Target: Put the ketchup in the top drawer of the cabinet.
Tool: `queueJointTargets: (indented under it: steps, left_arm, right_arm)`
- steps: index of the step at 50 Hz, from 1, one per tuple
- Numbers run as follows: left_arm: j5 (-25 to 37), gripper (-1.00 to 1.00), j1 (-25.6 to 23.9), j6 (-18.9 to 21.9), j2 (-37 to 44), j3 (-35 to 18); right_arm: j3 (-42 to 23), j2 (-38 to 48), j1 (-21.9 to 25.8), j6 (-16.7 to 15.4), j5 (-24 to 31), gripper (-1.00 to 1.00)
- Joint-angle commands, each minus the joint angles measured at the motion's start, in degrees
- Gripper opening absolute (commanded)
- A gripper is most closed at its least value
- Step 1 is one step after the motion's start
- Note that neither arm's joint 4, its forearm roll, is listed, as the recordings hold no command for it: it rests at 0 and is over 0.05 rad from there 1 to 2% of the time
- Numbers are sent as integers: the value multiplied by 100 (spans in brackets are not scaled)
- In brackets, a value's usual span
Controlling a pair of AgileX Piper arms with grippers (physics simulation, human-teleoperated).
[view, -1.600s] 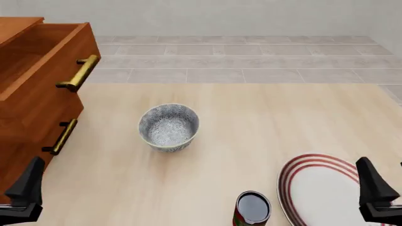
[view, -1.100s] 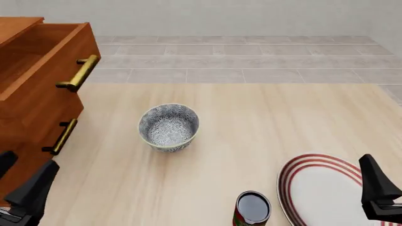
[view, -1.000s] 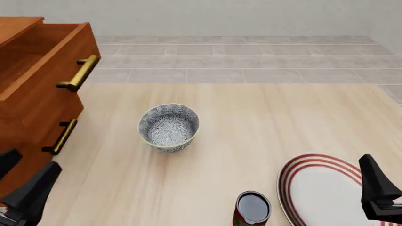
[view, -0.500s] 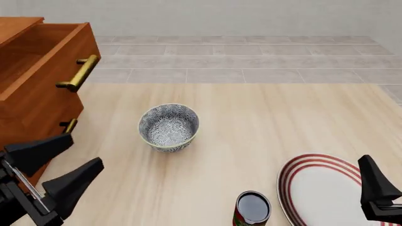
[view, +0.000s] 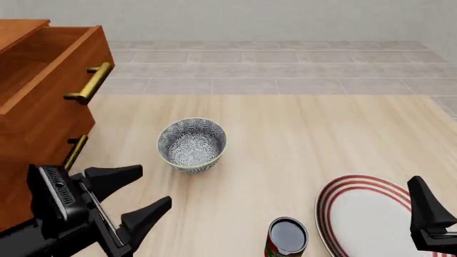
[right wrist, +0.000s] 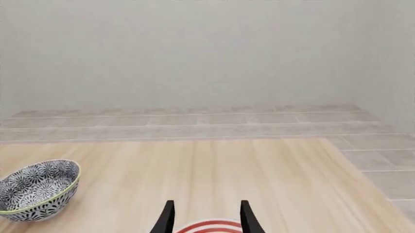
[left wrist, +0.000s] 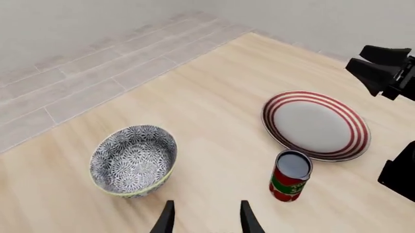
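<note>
**Left pincer spread low over counter; can stands untouched near plate**

Left pincer (view: pixel 136 198): fingers apart, nothing between them, low over the counter (view: pixel 286 139) at the near left, tips aimed toward the middle. In front view it sits just ahead of the cabinet (view: pixel 29 134) and on the near side of the bowl (view: pixel 192 144), clear of both. In its own wrist view only the two finger tips (left wrist: pixel 167 221) show, with bare counter between.

Right pincer (view: pixel 428 214): one dark finger visible at the near right edge in front view, over the rim of the plate (view: pixel 371 214). Its wrist view shows two tips (right wrist: pixel 167 218) with a gap between them, holding nothing; the plate's red rim peeks between them.

Ketchup (view: pixel 287 236): upright on the counter at the near edge, just beside the plate's left rim, whether touching I cannot tell. Well apart from the left pincer and from the cabinet. Small cylinder, dark grey lid that looks glossy from above. Left wrist view shows the side (left wrist: pixel 290 175): red label, green band across the middle, white lettering too small to read.

Top drawer (view: pixel 43 69): pulled out, inside wood in view, brass bar handle (view: pixel 91 82) on its front. Lower drawer's handle (view: pixel 75 151) is partly hidden behind the left pincer.

Bowl: grey patterned, upright, mid-counter, between cabinet and ketchup.
</note>
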Motion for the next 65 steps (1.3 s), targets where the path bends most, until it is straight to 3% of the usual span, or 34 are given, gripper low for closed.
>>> queueJointTargets:
  steps: [1,3,15,25,41,44,46,52,57,59,65]
  left_arm:
    - [-729,100,-329,-175,787,193]
    - [-1065,100,-398,-139,1067,316]
    - [-1573,100,-1005,39,1966,164]
    - [-2019,100,-1213,95,2693,34]
    - [-2307,100,-1554,193,3459,-259]
    - [-2287,100,-1662,154,3615,-358]
    - [-2321,100,-1717,149,3721,-405]
    - [-2352,100,-1954,186,4145,-619]
    - [-2309,100,-2041,100,4314,-743]
    - [-2250,100,-2206,-164,4371,-826]
    - [-2265,100,-2220,-121,4632,-965]
  right_arm:
    - [0,0,31,-30,-36,100]
    - [0,0,39,-65,-19,100]
    - [1,-1,74,-84,-3,100]
    - [1,-1,67,-93,2,100]
    - [2,-1,78,-98,-14,100]
    - [2,-1,94,-251,-36,100]
    - [2,-1,105,-120,-37,100]
    - [2,-1,111,-164,-14,100]
    - [2,-1,96,-168,-34,100]
    - [2,-1,95,-164,-40,100]
    - [2,-1,81,-156,-52,100]
